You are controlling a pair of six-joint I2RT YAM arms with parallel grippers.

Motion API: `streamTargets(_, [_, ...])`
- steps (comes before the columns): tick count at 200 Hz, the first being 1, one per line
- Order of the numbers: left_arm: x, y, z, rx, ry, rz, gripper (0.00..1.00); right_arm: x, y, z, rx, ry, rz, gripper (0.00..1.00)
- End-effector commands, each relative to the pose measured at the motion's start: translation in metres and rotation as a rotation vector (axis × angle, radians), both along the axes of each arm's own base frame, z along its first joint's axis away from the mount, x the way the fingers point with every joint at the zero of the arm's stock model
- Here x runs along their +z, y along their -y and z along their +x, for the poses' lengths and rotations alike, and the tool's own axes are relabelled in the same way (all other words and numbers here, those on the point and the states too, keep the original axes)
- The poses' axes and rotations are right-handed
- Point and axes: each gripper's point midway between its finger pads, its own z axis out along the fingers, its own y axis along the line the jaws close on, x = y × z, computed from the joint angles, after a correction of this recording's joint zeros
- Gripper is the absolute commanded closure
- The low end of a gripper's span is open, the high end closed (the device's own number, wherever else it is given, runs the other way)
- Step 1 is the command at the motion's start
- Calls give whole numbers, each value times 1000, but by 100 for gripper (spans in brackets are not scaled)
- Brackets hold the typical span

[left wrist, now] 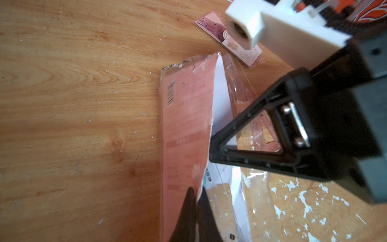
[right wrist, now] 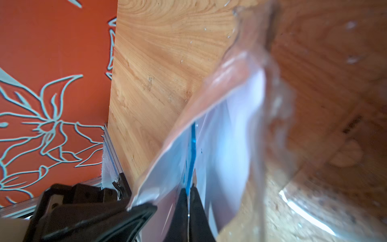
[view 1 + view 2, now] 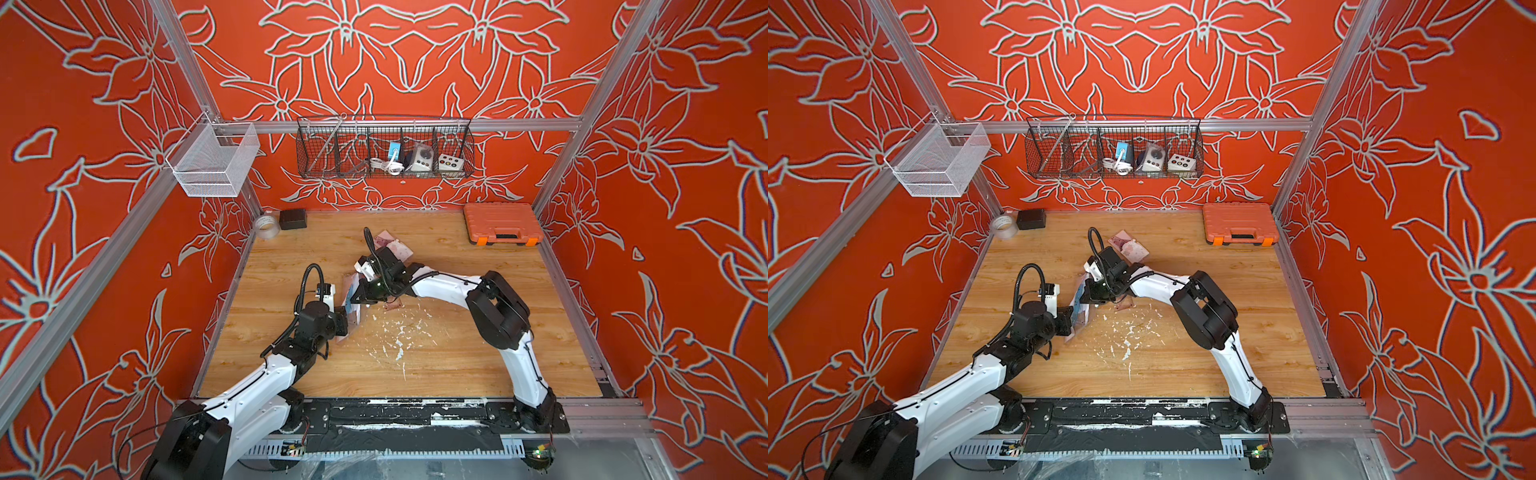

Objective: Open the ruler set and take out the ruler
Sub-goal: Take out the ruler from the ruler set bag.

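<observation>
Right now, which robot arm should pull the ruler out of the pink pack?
Right. The right gripper is shut on a blue edge inside the ruler set, likely the ruler. The left gripper is pinching the pack's end, so it can hold while the right pulls.

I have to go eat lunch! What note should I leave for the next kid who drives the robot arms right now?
Left gripper: shut on one end of the pink ruler set, holding it tilted up on edge.
Right gripper: shut on a thin blue-edged strip inside the clear wrapping. I cannot tell if this is the ruler.
Done: the far end of the ruler set is torn open.
Left: nothing is out of it yet, so the ruler has to be pulled out.
Also: a second pack lies flat on the table farther back.
</observation>
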Motion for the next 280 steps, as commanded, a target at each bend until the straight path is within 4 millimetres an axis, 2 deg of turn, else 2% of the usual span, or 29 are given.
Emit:
streamTargets(1, [2,-4,4,23,9,8,100,9,16,4,-16,25,-21,100])
streamTargets(70, [2,-5,4,30,5,11,100,16,30,15,-46,37,-11,100])
streamTargets(108, [0,-4,5,29,-7,13,100,19,20,10,-16,22,24,100])
streamTargets(152, [0,-4,6,30,-10,16,100,-6,14,3,10,-18,-1,100])
streamTargets(210, [1,-2,7,17,-9,12,100,-35,16,-5,50,-47,-13,99])
streamTargets(232, [2,-1,8,15,-8,11,100,-39,14,-7,59,-61,6,91])
streamTargets(261, [2,-2,8,18,-8,11,100,-46,13,-9,79,-62,10,85])
streamTargets(280, [3,-1,8,17,-6,11,100,-50,13,-11,91,-66,11,84])
